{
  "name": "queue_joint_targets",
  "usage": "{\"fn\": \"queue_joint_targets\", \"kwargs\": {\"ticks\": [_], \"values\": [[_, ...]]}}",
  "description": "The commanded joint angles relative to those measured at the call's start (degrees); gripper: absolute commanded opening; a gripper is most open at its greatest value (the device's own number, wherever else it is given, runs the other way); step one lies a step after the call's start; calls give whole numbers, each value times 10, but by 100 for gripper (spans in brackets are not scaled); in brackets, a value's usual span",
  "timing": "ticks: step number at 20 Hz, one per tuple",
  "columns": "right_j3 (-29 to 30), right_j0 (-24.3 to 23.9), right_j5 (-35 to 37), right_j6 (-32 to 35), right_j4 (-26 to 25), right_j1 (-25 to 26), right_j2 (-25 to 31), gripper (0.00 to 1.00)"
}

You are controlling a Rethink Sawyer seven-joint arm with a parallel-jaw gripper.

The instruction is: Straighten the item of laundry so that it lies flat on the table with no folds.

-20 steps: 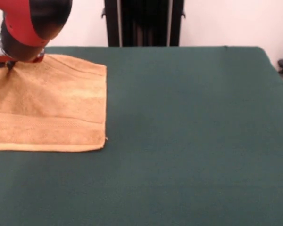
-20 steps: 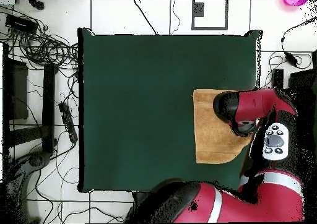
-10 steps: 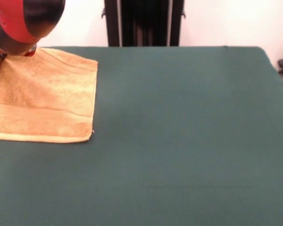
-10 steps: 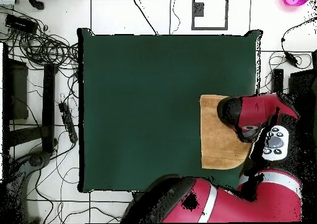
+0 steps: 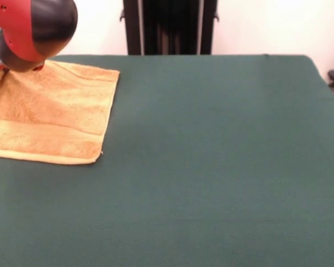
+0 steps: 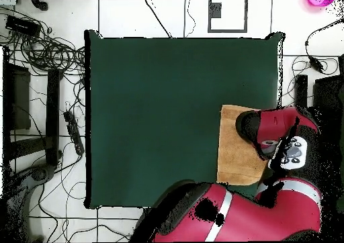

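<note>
The golden-orange towel [image 5: 50, 111] lies spread at the far left of the green table [image 5: 211, 167], its left part cut off by the picture's edge. A woven band runs along its near hem, which slants. In the overhead view the towel [image 6: 235, 153] reaches the table's right edge [image 6: 278, 86]. My gripper [image 5: 1, 68] comes down under the red and black arm onto the towel's far corner and looks shut on it; the arm hides most of it. From above, the gripper [image 6: 269, 145] sits beneath the arm's wrist.
The black pedestal column [image 5: 170, 26] stands behind the table's far edge. The arm's red base [image 6: 235, 220] fills the overhead view's bottom right. Cables [image 6: 47, 52] and a stand lie on the floor left of the table.
The arm has pulled the towel toward the table's edge, left in the front view and right in the overhead view. The towel has turned slightly, so its near hem now slants.
</note>
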State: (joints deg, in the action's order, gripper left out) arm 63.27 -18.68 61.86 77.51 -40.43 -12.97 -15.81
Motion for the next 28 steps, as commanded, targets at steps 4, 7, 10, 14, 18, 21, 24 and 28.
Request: {"fn": "queue_joint_targets", "kwargs": {"ticks": [4,7,10,14,18,21,24,28], "values": [[3,27,-11,148,10,43,6,0],[0,31,-5,139,15,43,2,100],[-1,33,-6,135,17,41,0,100],[-2,35,-8,130,21,39,0,100],[-4,36,-4,127,24,36,0,100],[0,38,-2,123,23,34,-3,100],[22,30,-44,127,34,6,9,100],[105,-10,-152,91,71,-79,59,100]]}}
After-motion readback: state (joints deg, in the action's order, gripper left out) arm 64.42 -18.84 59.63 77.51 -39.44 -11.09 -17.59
